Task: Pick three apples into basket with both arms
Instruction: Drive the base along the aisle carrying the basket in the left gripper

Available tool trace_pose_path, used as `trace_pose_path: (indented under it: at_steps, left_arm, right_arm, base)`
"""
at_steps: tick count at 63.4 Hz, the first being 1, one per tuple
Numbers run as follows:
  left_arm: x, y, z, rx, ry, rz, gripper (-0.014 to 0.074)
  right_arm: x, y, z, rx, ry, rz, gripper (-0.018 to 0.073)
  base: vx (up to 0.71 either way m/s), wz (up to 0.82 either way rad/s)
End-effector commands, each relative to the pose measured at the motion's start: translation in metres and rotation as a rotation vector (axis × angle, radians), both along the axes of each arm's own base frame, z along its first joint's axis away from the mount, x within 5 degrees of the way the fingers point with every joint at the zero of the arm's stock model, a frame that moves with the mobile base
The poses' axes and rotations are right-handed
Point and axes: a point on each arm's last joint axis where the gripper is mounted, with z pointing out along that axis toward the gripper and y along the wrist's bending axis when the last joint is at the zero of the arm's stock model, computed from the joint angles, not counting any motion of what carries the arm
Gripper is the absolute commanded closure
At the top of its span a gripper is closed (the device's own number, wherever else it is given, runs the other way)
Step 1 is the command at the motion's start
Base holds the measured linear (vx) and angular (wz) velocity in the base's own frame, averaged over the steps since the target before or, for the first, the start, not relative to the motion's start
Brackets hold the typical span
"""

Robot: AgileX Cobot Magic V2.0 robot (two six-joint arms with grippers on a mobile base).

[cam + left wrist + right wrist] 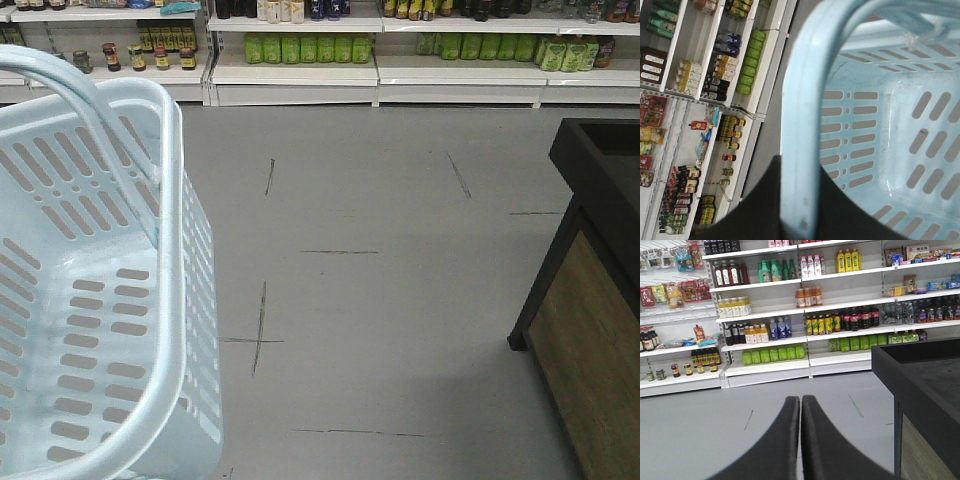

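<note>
Basket (170,300) fills the left side of the front view, pale blue-white plastic with slotted walls and bottom. Its loop handle (80,110) arcs up over the near corner. Nothing is inside the part of it that shows.

In the left wrist view the left gripper (799,170) has the basket's thick rim running right between its two black fingers (755,210), one on each side of the band. So it looks clamped on the rim and is carrying the basket by the edge. That camera looks down into the basket past the rim, with the store shelving off to one side.

The right gripper (800,402) is pinched closed on nothing. Both fingers press together with only a thin line between them, and they point out over the grey floor (380,280), which has some thin dark marks scratched on it.

A dark display stand (600,170) with a black top and wood-look side panel sits at the right edge, well apart from the basket. White shelves (765,367) run along the back wall with a row of green bottles (305,48) low down, small jars to the left, and rows of drinks above. Labels are too small to read.
</note>
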Motion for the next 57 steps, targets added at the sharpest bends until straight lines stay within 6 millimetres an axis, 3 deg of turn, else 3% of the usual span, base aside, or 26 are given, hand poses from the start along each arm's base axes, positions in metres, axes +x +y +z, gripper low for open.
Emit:
trace_pose_path:
  at_steps: [1, 57]
  left_arm:
    - [-0.0038, 0.0033, 0.0172, -0.059, -0.110, -0.011, 0.0603]
    - [-0.0038, 0.0033, 0.0172, -0.059, -0.110, -0.011, 0.0603]
  right_arm:
    - [-0.0009, 0.0009, 0.0024, -0.015, -0.070, 0.009, 0.0568]
    - [-0.0009, 0.0009, 0.0024, -0.015, -0.071, 0.009, 0.0568]
  base:
    - [0.04, 0.01]
    - [0.05, -0.02]
